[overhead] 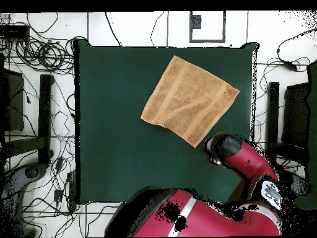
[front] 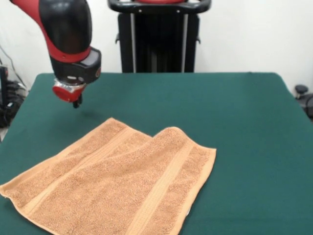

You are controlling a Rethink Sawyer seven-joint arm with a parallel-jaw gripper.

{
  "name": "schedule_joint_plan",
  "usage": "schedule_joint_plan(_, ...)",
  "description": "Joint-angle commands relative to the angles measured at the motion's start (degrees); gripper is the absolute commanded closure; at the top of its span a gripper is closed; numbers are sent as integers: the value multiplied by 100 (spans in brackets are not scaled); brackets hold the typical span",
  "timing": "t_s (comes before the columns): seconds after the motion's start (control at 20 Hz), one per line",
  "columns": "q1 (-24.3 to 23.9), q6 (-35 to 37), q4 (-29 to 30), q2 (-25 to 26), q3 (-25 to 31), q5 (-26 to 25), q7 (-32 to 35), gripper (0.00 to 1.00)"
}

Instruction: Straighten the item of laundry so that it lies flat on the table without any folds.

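towel flat on table; arm poised beside it, fingers state unclear

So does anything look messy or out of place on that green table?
Not much. The towel sits turned at an angle to the table edges, and in the front view its far edge shows a shallow dip where the cloth seems to lap over itself, so it may not be quite flat. The gripper hovers beside it, touching nothing.

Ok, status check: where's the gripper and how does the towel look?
Gripper above bare table, just off the towel's far corner, holding nothing; open or shut unclear. Orange-tan towel spread out, far edge rippled, not fully flat. Nothing in the way.
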Motion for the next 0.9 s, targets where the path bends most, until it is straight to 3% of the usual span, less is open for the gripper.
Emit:
schedule_joint_plan(0.05, 609, -64, -82, 6, 561, 193, 703, 100)
schedule_joint_plan(0.4, 606, -606, 140, -94, 754, 484, 843, 100)
schedule_joint_plan(0.9, -7, -1549, 300, 195, 1358, 423, 415, 100)
